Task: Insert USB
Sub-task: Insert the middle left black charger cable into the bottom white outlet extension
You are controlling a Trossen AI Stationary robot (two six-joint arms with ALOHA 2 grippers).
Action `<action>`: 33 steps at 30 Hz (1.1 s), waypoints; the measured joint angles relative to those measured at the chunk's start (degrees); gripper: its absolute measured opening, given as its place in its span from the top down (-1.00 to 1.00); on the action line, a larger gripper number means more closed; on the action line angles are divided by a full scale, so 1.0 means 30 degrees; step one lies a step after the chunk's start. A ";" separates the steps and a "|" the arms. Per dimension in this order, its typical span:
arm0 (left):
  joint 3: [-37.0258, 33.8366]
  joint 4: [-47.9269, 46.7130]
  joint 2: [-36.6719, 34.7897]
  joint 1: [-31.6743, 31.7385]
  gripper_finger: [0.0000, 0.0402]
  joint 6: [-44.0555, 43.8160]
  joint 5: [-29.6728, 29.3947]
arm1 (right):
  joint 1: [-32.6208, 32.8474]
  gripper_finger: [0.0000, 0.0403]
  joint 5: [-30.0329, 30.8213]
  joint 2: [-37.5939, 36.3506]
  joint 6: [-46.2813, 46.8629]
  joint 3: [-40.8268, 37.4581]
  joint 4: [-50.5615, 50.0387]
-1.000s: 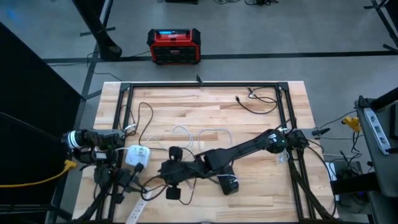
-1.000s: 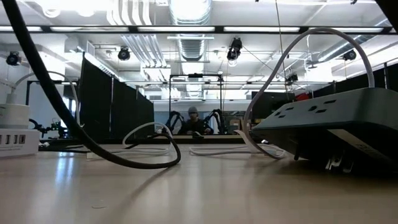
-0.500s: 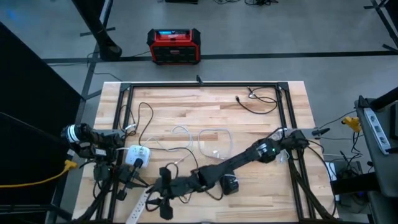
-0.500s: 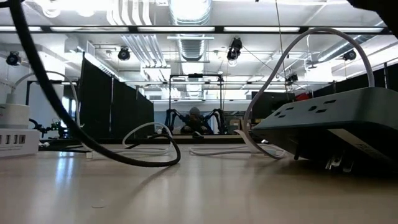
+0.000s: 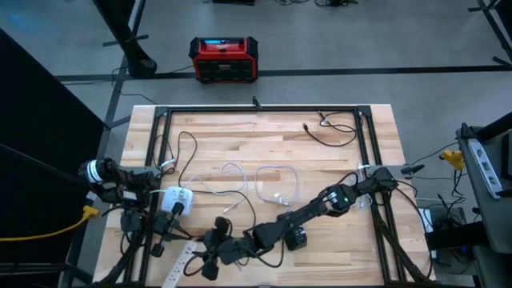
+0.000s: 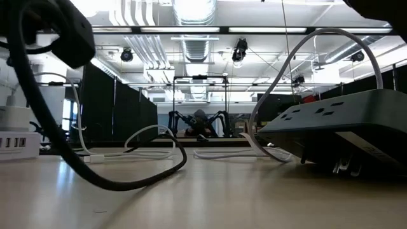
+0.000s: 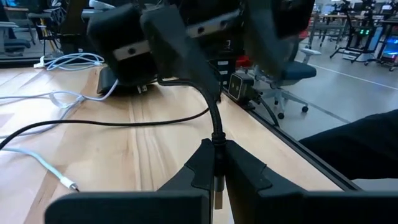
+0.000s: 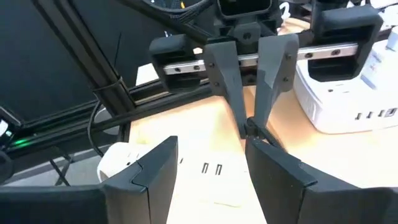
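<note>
The left gripper is pinched shut on a black cable near the worktop's front-left corner, just beside the white USB charger. The right gripper faces it closely with its fingers spread, holding nothing. I cannot make out the cable's USB end, hidden by the left gripper's fingers.

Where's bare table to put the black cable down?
Bare wood runs along the far edge of the table, between the white cable loops and the small black cable. The near left by the white charging hub and both grippers is crowded.
</note>
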 joint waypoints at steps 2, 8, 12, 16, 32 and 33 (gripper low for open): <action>0.0000 0.0157 0.0000 0.0000 0.95 -0.0011 0.0006 | -0.0103 0.14 -0.0015 0.0000 -0.0015 0.0000 -0.0129; 0.0000 0.0435 -0.0273 0.0007 0.95 -0.0044 -0.0026 | -0.0486 0.14 0.0228 -0.0007 -0.0365 0.0000 -0.0986; 0.0029 0.0435 -0.0651 0.0007 0.95 0.0007 -0.0030 | -0.0835 0.14 0.0337 -0.0007 -0.0607 0.0000 -0.0801; 0.0029 0.0442 -0.0802 0.0007 0.95 0.0015 -0.0033 | -0.1031 0.14 0.0335 -0.0007 -0.1127 0.0000 0.0103; 0.0038 0.0444 -0.0856 0.0000 0.95 0.0168 0.0037 | -0.1378 0.79 -0.1685 -0.0007 -0.1314 0.0000 0.0780; 0.0040 0.0446 -0.0860 0.0001 0.95 0.0168 -0.0001 | -0.1378 0.89 -0.1742 -0.0007 -0.1343 0.0000 0.0794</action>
